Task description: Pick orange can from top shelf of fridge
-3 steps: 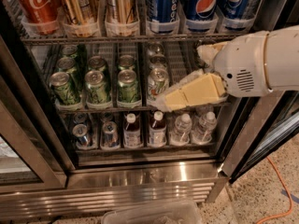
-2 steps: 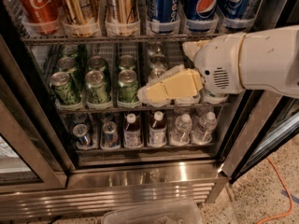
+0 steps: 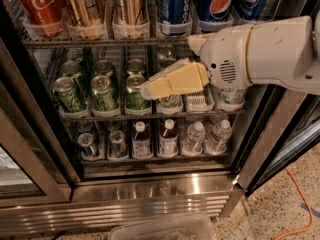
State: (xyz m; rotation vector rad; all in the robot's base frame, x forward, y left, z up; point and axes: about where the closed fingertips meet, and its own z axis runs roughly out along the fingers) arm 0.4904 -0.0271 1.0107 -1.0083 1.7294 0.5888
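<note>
Two golden-orange cans [image 3: 85, 5] [image 3: 129, 4] stand side by side in clear cups on the top shelf [image 3: 100, 42], a dark wire rack of the fridge [image 3: 150, 191]. A red Coca-Cola can [image 3: 37, 4] is to their left and blue Pepsi cans [image 3: 172, 4] are to their right. My gripper [image 3: 146, 89], cream-coloured on a white arm [image 3: 260, 51], reaches in from the right. It points left in front of the middle shelf, below the top shelf and just right of under the orange cans. It holds nothing.
Green cans [image 3: 105, 91] fill the left half of the middle shelf and small bottles [image 3: 167, 136] and cans the lower one. The dark door frame [image 3: 30, 149] slants at left and another frame post [image 3: 270, 144] at right. A clear plastic bin [image 3: 165, 229] and an orange cable [image 3: 300, 204] lie on the floor.
My arm and gripper have moved left and slightly up, from in front of the right lanes toward the middle of the fridge. The cans have not moved.
</note>
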